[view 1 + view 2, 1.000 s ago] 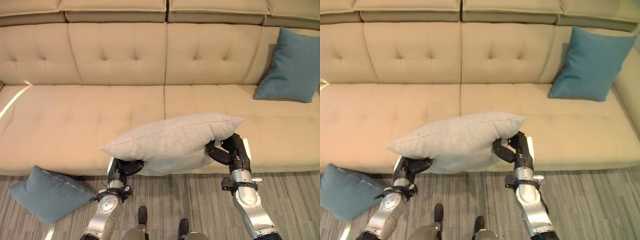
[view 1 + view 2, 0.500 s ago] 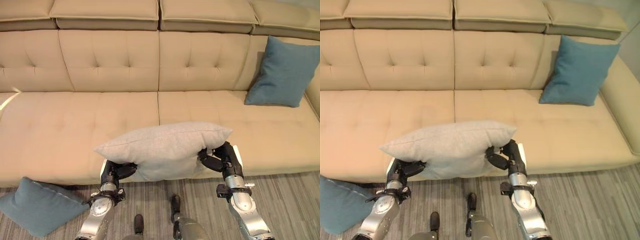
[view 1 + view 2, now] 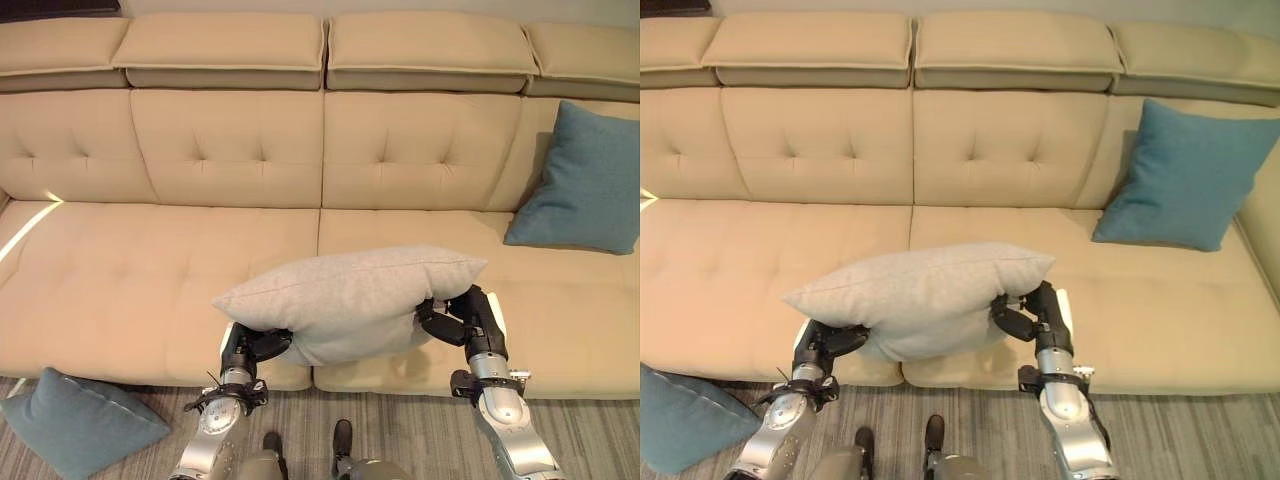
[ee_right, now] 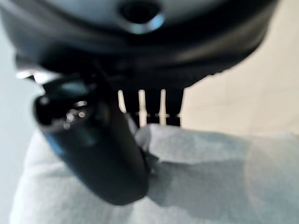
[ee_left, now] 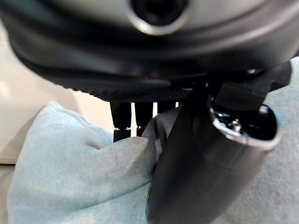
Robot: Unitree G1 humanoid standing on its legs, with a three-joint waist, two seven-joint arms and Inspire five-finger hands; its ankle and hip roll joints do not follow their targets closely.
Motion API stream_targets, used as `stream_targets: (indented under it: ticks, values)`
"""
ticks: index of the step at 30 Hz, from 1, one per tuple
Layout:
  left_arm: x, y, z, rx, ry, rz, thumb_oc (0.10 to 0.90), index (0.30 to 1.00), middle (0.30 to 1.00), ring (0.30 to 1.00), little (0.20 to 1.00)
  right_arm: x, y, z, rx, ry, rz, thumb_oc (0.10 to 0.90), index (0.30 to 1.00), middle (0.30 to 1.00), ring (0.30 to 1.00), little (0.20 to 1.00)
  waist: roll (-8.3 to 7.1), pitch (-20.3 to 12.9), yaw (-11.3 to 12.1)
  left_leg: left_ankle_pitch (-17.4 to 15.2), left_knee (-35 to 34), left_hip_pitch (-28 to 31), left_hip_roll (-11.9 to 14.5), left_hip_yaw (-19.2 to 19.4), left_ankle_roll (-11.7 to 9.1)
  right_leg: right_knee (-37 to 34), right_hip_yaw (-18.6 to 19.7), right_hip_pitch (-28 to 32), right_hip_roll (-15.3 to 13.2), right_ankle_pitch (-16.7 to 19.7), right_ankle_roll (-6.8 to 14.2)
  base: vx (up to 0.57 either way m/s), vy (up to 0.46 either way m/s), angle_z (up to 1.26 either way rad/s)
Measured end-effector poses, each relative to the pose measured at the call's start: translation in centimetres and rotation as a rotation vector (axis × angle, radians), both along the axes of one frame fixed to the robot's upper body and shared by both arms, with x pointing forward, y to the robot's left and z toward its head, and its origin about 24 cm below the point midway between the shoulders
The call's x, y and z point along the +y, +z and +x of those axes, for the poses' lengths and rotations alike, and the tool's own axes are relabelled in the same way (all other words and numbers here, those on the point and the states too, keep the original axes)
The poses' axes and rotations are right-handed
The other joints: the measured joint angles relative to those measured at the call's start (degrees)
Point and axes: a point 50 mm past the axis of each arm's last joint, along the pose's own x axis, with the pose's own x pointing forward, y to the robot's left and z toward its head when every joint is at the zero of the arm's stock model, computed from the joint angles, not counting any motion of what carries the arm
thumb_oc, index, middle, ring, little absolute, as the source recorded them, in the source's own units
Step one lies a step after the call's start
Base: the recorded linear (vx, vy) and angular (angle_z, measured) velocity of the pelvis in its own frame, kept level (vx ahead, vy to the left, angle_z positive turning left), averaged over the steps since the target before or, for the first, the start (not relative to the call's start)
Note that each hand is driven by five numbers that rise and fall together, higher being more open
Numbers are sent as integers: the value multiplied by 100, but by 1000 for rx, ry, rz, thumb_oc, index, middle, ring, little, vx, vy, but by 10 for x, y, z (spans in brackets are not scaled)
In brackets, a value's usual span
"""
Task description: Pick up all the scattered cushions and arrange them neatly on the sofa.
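I hold a pale grey cushion (image 3: pixel 350 296) level in front of the beige sofa (image 3: pixel 150 260), over the seat's front edge near the middle. My left hand (image 3: pixel 247 345) pinches its lower left end and my right hand (image 3: pixel 462 320) pinches its right end. In the left wrist view thumb and fingers (image 5: pixel 128 119) squeeze the grey cloth (image 5: pixel 84 177). The right wrist view shows the same pinch on the cloth (image 4: pixel 210 172). A teal cushion (image 3: pixel 585 185) leans upright against the sofa's right end. Another teal cushion (image 3: pixel 75 425) lies on the floor at the lower left.
The sofa's seat is bare to the left and in the middle behind the held cushion. Striped grey carpet (image 3: pixel 400 440) runs along the sofa's front. A band of sunlight (image 3: pixel 30 225) falls across the far left of the seat.
The camera has shifted, so more of the backrest top shows and the sofa sits lower in the picture. Both hands keep the same hold on the grey cushion.
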Motion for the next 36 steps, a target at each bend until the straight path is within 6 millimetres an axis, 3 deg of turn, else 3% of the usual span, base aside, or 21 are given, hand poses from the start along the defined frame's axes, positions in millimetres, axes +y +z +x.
stream_targets:
  ticks: [1,2,4,5,7,9,12,14,15,18,19,21,22,24,29,32,36]
  values:
    - [0,0,0,-1,-1,0,400,300,300,300,300,0,0,0,0,-3,1,400,300,300,300,300,-12,7,19,32,-348,-94,-69,-51,9,0,23,5,1,-29,34,307,158,-37]
    - [1,-2,-2,18,0,6,400,300,300,300,300,0,-2,-1,11,-4,1,400,300,300,300,300,11,19,108,469,-1014,-104,-77,-120,142,1,102,171,77,-75,69,253,134,-45]
    - [2,-4,-4,29,-1,9,400,300,300,300,300,-1,-6,-6,28,-8,3,400,300,300,300,300,29,14,102,618,-1091,76,-95,-114,248,2,164,384,84,-202,164,282,222,-42]
    - [0,-7,-8,41,-10,5,400,300,300,300,300,-3,-8,-10,40,-8,-6,400,300,300,300,300,210,-69,83,907,-1253,410,-54,-127,387,38,314,532,184,-342,233,240,236,-50]
    - [2,-7,-8,41,-10,7,400,300,300,300,300,1,-9,-9,39,-9,13,400,300,300,300,300,187,-76,117,1114,-1609,701,-125,90,525,346,550,426,22,-474,370,110,147,-63]
    - [3,-2,-6,24,-13,14,400,300,300,300,300,2,-7,-7,32,-4,14,400,300,300,300,300,196,-72,73,1093,-1739,828,-253,263,668,911,633,165,-171,-701,634,69,142,-45]
    - [10,2,-3,9,-15,40,400,300,300,300,300,7,-7,-5,34,15,18,400,300,300,300,300,201,-56,117,1047,-1763,975,-292,295,730,2384,725,-509,-319,-1018,971,43,83,-23]
    - [17,5,-1,0,-7,58,400,300,300,300,300,11,-8,-5,35,32,28,400,300,300,300,300,213,-42,139,944,-1775,1156,-299,299,831,2981,722,-917,-431,-1179,1033,105,13,-3]
    - [18,6,-1,-3,-3,60,400,300,300,300,300,13,-7,-4,33,36,33,400,300,300,300,300,210,-40,151,936,-1788,1195,-299,327,821,2946,712,-959,-477,-1178,1032,158,-39,-1]
    - [26,10,3,-21,28,65,400,300,300,300,300,20,-3,3,13,68,28,400,300,300,300,300,165,-28,226,835,-1924,1337,-326,358,785,1908,459,-1031,-717,-942,1006,107,-34,1]
    - [27,11,3,-25,29,69,400,300,300,300,300,21,-3,2,14,69,27,400,300,300,300,300,72,-24,243,804,-1926,1381,-408,288,741,1340,407,-924,-857,-525,1027,127,-50,30]
    - [27,8,-1,-14,31,67,400,300,300,300,300,21,-6,-1,27,67,23,400,300,300,300,300,-20,-67,267,766,-1926,1451,-469,190,686,835,425,-645,-859,-133,989,137,-59,34]
    - [27,5,-5,1,38,61,400,300,300,300,300,21,-7,0,32,71,14,400,300,300,300,300,-20,-84,295,721,-1930,1516,-432,156,610,483,416,-412,-822,299,879,107,-53,17]
    - [27,3,-10,11,41,55,400,300,300,300,300,22,-7,1,32,76,14,400,300,300,300,300,8,-100,320,671,-1934,1575,-343,145,523,-22,384,-110,-686,508,783,69,-50,1]
    - [17,8,-5,-21,30,42,400,300,300,300,300,15,1,7,0,44,9,400,300,300,300,300,51,-116,258,680,-1931,1553,-56,109,357,-14,298,-105,-412,520,729,44,-52,4]
    - [4,25,16,-97,19,26,400,300,300,300,300,10,22,24,-90,-5,5,400,300,300,300,300,49,-124,206,715,-1932,1455,-3,16,295,-14,227,-154,-367,481,664,47,-44,15]
    - [2,50,40,-189,51,46,400,300,300,300,300,16,49,46,-197,-11,21,400,300,300,300,300,80,-142,150,760,-1931,1378,3,-82,236,-15,157,-194,-362,495,639,24,-19,11]
